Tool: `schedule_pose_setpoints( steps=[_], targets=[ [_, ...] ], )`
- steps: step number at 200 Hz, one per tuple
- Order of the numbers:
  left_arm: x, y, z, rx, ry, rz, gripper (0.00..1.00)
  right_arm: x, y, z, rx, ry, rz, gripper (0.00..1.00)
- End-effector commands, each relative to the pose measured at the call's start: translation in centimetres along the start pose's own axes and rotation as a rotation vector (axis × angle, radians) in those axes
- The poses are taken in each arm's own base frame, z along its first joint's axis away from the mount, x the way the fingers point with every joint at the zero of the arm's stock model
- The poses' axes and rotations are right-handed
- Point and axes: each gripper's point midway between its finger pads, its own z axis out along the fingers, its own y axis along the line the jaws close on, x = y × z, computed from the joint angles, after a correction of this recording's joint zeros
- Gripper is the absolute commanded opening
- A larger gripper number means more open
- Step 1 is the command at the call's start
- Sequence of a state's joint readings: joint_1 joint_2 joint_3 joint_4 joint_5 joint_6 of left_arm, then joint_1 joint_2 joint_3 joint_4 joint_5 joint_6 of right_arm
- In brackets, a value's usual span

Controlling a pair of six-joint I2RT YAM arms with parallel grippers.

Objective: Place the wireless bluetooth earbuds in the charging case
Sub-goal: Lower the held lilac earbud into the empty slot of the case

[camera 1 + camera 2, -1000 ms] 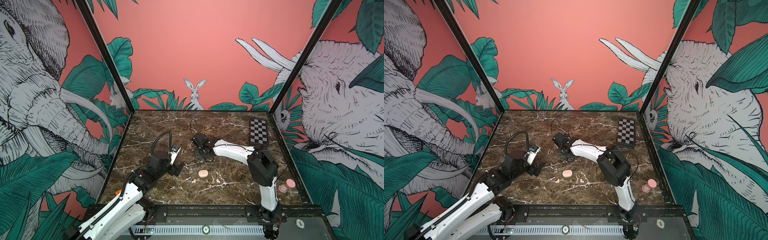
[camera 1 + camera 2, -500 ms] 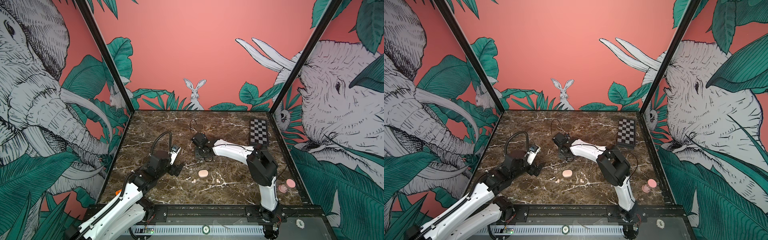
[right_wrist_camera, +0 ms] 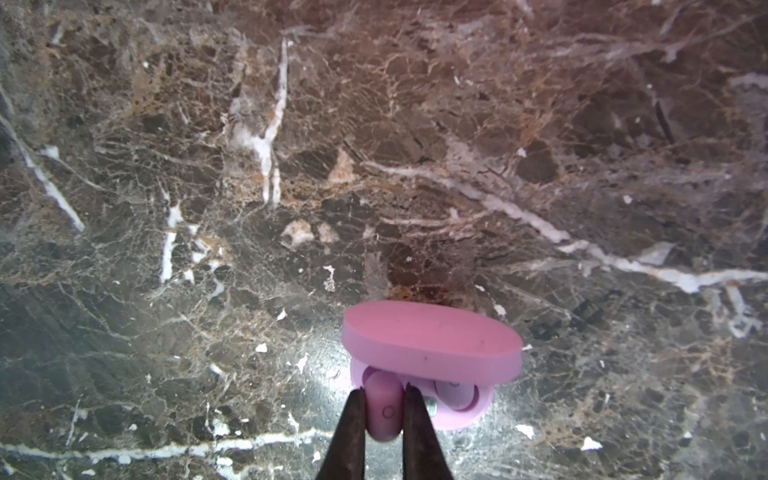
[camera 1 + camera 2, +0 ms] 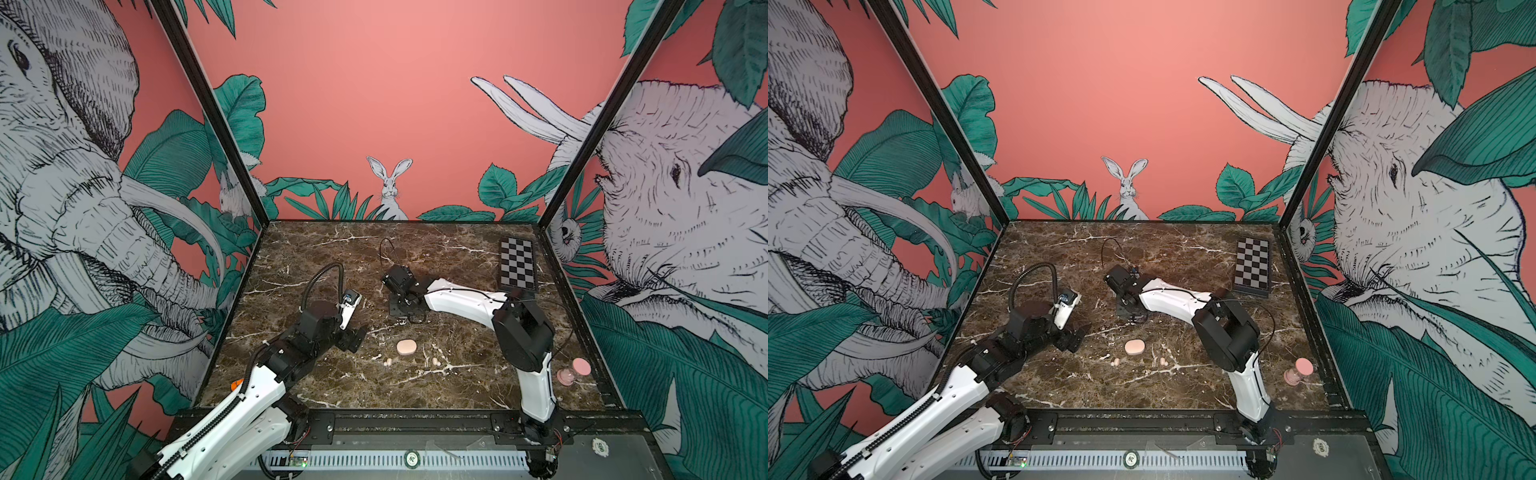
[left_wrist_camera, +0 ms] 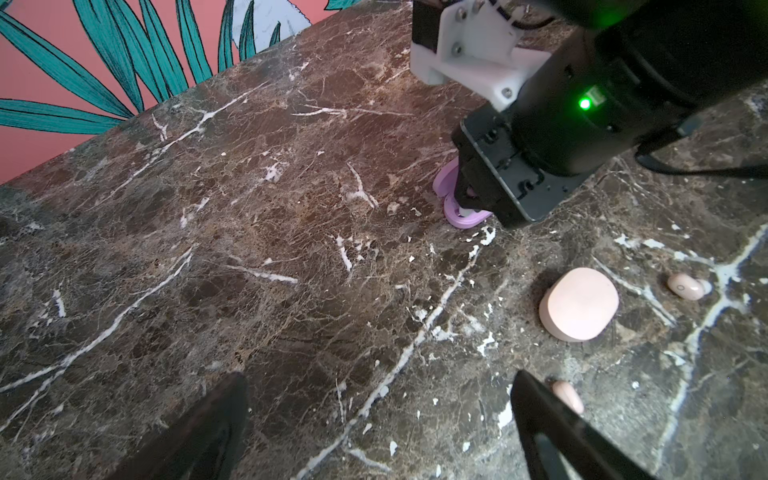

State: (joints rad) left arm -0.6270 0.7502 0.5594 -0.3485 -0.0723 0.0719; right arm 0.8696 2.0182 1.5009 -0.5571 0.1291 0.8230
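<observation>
While the right gripper (image 3: 384, 409) pinches the second lilac earbud (image 3: 384, 405) over the open lilac case (image 3: 432, 340), left gripper (image 5: 374, 428) sits wide open, peach earbuds (image 4: 435, 361) and closed peach case (image 4: 405, 347) untouched

The only thing I can read from here is "500", printed on a small round token (image 4: 600, 447) lying on the metal ledge by the front right corner; it shows in both top views.
</observation>
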Motion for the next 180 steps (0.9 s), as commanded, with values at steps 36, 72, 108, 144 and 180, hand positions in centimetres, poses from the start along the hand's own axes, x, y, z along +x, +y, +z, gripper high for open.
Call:
schedule_pose_setpoints(
  steps=[36,72,108,144,180],
  targets=[
    [-0.02,-0.04,0.03,-0.001,-0.011,0.009,0.99,-0.66,0.16,0.40,0.013,-0.023,0.007,0.13],
    [-0.03,-0.03,0.02,-0.002,-0.011,0.009,0.99,-0.74,0.14,0.49,0.015,-0.025,0.007,0.13],
    [0.03,-0.05,0.04,-0.001,-0.010,0.011,0.99,-0.68,0.04,0.65,0.021,-0.024,0.006,0.13],
    [-0.08,-0.01,0.02,-0.003,-0.012,0.011,0.99,-0.66,0.05,0.75,0.022,-0.023,0.007,0.13],
    [-0.04,-0.03,0.06,-0.002,-0.010,0.009,0.99,-0.70,0.11,0.80,0.021,-0.023,0.008,0.14]
  ],
)
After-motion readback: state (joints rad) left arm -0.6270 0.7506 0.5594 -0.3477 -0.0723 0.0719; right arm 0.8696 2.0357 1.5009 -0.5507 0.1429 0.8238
